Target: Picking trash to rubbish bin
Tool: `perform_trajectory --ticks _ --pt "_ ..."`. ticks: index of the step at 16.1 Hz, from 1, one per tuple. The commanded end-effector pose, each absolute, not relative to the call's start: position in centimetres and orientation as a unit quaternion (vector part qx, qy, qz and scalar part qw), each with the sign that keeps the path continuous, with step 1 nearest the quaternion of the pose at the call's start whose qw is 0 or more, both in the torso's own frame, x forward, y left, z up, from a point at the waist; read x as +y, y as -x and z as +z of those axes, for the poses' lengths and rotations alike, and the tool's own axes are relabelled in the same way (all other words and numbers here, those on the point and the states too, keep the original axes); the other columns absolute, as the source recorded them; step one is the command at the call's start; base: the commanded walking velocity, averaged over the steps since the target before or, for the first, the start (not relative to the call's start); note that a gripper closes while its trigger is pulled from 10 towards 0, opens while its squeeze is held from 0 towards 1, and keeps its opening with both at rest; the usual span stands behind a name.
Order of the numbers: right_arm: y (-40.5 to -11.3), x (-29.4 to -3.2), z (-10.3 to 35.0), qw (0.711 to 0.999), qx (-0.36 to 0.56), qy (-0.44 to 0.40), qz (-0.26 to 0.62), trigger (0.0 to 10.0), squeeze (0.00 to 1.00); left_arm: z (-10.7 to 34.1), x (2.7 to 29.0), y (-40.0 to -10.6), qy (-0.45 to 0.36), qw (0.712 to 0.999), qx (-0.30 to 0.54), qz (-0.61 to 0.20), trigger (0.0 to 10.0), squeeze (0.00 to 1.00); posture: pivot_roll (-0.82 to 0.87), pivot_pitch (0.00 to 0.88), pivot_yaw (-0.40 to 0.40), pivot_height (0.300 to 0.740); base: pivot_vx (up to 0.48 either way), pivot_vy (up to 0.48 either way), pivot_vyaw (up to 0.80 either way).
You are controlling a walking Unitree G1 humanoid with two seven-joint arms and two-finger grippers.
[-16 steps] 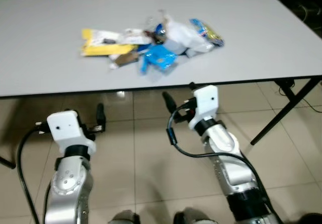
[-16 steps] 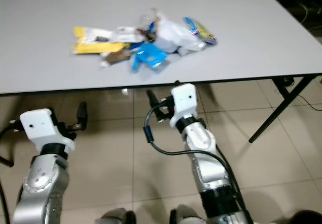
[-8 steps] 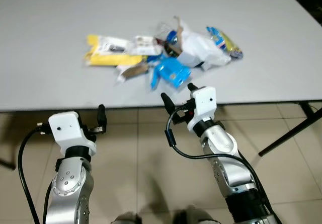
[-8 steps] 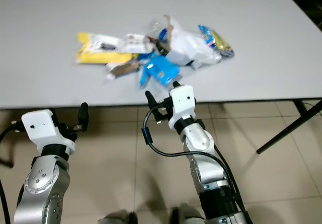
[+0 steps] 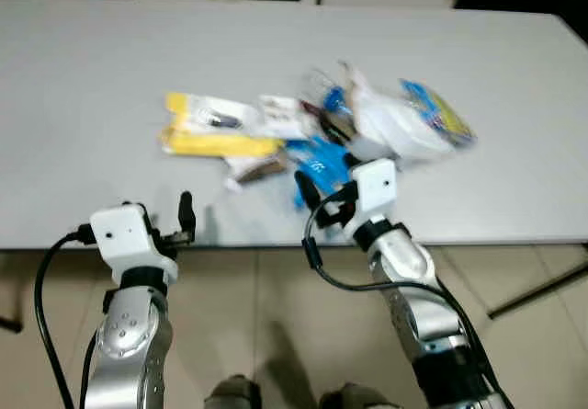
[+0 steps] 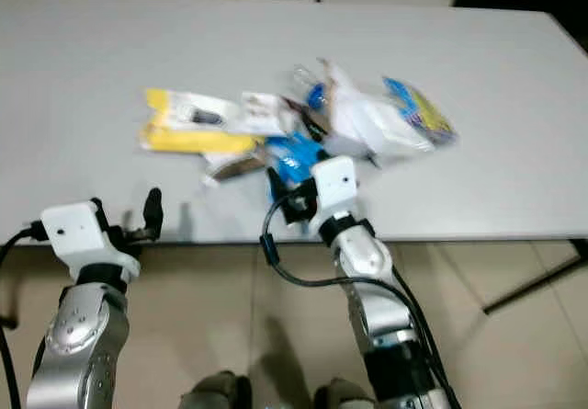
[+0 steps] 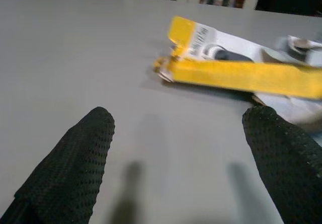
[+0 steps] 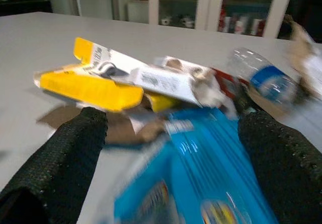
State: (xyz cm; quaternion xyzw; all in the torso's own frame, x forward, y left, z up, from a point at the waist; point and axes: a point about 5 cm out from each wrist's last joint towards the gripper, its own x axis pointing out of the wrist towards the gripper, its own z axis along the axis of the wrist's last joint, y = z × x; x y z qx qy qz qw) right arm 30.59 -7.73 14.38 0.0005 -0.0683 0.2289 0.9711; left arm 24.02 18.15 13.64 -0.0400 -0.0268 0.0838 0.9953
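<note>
A pile of trash lies on the grey table point(image 5: 92, 78): a yellow and white package point(image 5: 207, 124), a blue wrapper point(image 5: 317, 163), a white plastic bag point(image 5: 395, 129), a blue and yellow snack bag point(image 5: 439, 119) and a clear bottle point(image 8: 261, 78). My right gripper point(image 5: 326, 184) is open at the table's front edge, with the blue wrapper point(image 8: 201, 158) just ahead between its fingers point(image 8: 75, 153). My left gripper point(image 5: 156, 221) is open too, low over the table's near edge. The yellow package point(image 7: 236, 70) lies some way beyond it.
The table's black leg point(image 5: 542, 289) slants down at the right over the tiled floor point(image 5: 276, 317). Glass-fronted cabinets point(image 8: 211, 7) stand behind the table. My feet point(image 5: 230, 392) are close under the table's near edge.
The whole view has shifted as I came closer to the table. Both grippers, earlier below and before its edge, now reach it; the right one has closed in on the blue wrapper.
</note>
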Motion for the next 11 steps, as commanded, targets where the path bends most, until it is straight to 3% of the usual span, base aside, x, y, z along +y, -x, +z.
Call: perform_trajectory --ticks 1,2,11 --pt "-30.70 -8.73 14.48 0.974 -0.070 0.001 0.216 10.0 1.00 13.62 17.56 -24.04 0.051 0.995 -0.026 0.078 10.0 0.02 -0.01 0.177 -0.013 0.740 0.000 0.000 0.00" --pt "-30.69 -8.73 14.48 0.974 -0.070 0.001 0.216 10.0 1.00 13.60 17.58 -24.04 0.052 0.995 -0.025 0.079 10.0 1.00 -0.01 0.177 -0.013 0.740 0.000 0.000 0.00" --pt "-30.68 -8.66 14.52 0.973 -0.073 0.007 0.217 10.0 1.00 13.44 17.38 -24.12 0.059 0.996 -0.018 0.064 10.0 1.00 0.00 0.175 -0.009 0.740 0.000 0.000 0.00"
